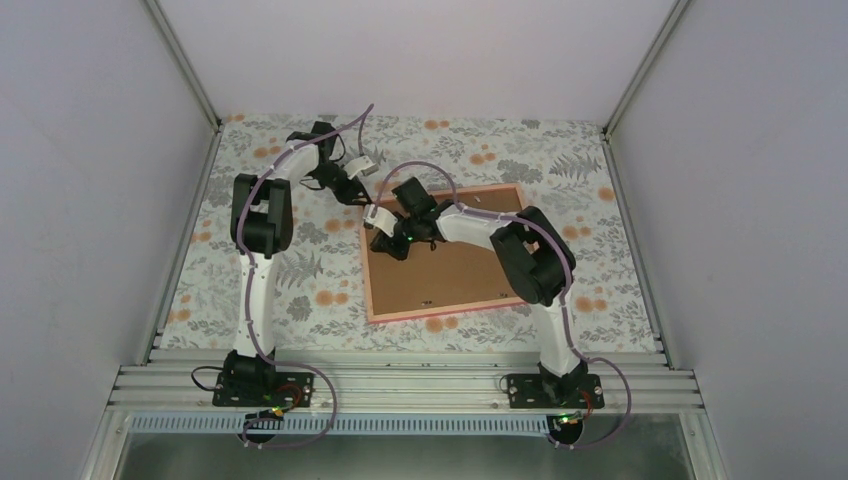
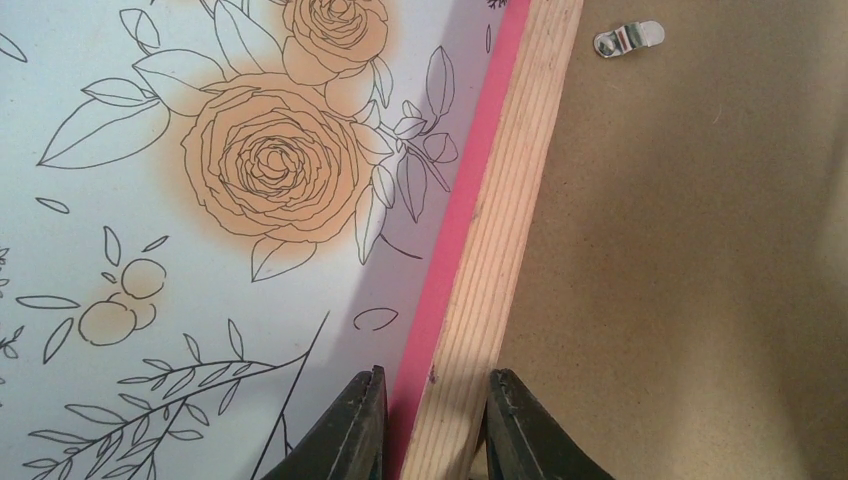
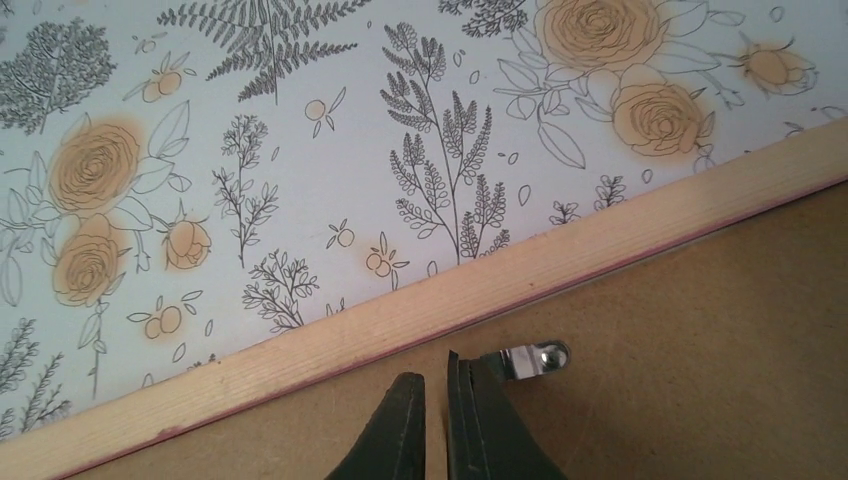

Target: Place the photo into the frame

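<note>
1. Lying flat with its back upward, the frame (image 1: 450, 311) sits on the floral tablecloth (image 1: 300, 290), toward three o'clock of the table's middle in the overhead view. The brown backing board (image 1: 450, 275) fills it.
2. The left gripper (image 2: 436, 372) is at the frame's ten o'clock corner overhead. Its claw clamps the frame's pale wooden rail: one finger (image 2: 350, 435) is against the pink outer edge over the cloth, and the other is on the inner side over the board.
3. In the left wrist view, a small metal clip (image 2: 628, 39) lies on the board at one o'clock from the fingers.
4. The right gripper (image 3: 432, 368) is over the board just inside the frame's nine o'clock rail. Its claw is closed to a thin slit, with nothing between the fingers.
5. A shiny metal tab (image 3: 530, 358) lies on the board at three o'clock of the right fingertips, touching or just beside the nearer one. Beyond them the rail runs from eight o'clock to two o'clock.
</note>
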Robot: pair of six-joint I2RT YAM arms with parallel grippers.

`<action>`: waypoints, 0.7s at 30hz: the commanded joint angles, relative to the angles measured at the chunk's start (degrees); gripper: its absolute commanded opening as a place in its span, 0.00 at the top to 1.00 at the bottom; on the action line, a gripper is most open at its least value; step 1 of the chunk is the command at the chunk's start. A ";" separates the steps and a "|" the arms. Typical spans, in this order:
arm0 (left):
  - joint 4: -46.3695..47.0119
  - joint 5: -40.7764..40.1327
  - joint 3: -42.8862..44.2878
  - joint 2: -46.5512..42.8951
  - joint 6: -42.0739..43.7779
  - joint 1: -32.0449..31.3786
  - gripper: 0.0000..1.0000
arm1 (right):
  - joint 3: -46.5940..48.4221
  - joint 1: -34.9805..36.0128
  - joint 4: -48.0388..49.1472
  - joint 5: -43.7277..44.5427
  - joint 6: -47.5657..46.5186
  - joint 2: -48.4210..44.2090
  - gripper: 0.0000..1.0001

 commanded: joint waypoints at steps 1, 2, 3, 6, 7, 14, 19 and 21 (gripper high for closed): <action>-1.20 -7.33 -1.33 5.31 -1.01 -0.49 0.77 | 0.24 -0.77 -0.38 -1.89 0.78 -4.90 0.92; -1.20 -7.39 -1.29 5.30 -0.91 -0.48 0.77 | -0.29 -0.92 0.24 -1.24 0.82 -5.52 0.92; -1.15 -7.49 -1.21 5.31 -0.90 -0.53 0.77 | -0.88 -1.03 0.84 0.43 0.86 -5.74 0.91; -1.35 -7.44 -0.65 5.62 -0.88 -0.49 0.77 | -0.75 -1.13 2.16 5.89 1.12 -4.48 0.90; -1.52 -7.37 -0.49 5.77 -0.90 -0.51 0.78 | -0.53 -1.13 2.51 7.03 1.25 -3.73 0.90; -1.27 -7.33 -1.43 5.35 -0.86 -0.61 0.78 | -1.40 0.05 4.60 9.86 2.07 -1.30 0.87; -1.53 -7.52 -1.45 5.22 -0.33 -0.57 0.78 | -2.15 0.98 5.50 10.85 2.38 0.31 0.86; -1.64 -7.60 -1.36 5.21 -0.20 -0.59 0.79 | -2.46 1.13 5.81 11.13 2.19 1.05 0.86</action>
